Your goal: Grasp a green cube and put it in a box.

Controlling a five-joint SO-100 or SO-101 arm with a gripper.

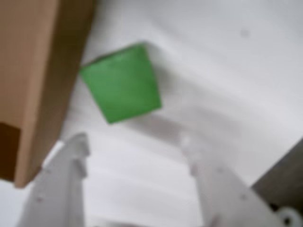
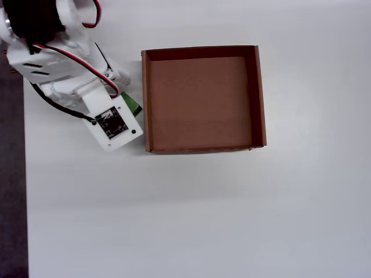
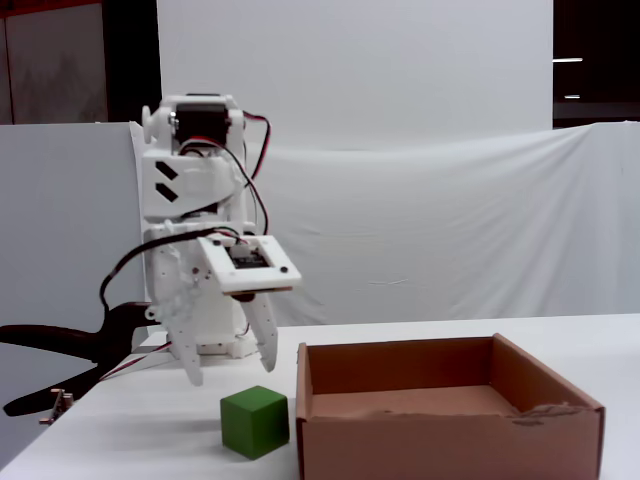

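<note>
**Lining up on the cube beside the box wall**

Two white fingers [image 1: 71, 189] fill the bottom of the wrist view, spread well apart with bare table between them, so the jaws stand released and hold nothing. Just beyond the gripper [image 1: 135, 142] sits the green cube [image 1: 120, 84] on the white table [image 1: 227, 71], turned a little off square to the fingers. The wrist picture is blurred, so I cannot say whether the cube touches the box [image 1: 33, 71] or only lies just beside its outer wall.

The fixed view shows the gripper [image 3: 232, 372] hanging above the cube [image 3: 255, 421] and not yet around it, with the box [image 3: 450, 440] close on the right, empty.

To do this step well, the descent should probably bring one finger down into the narrow space by the cardboard without catching the wall's top edge. Rotating the wrist to meet flat cube faces, not corners, looks wise. Close only once both fingers reach below the cube's top; a nudged cube could jam against the box.
</note>
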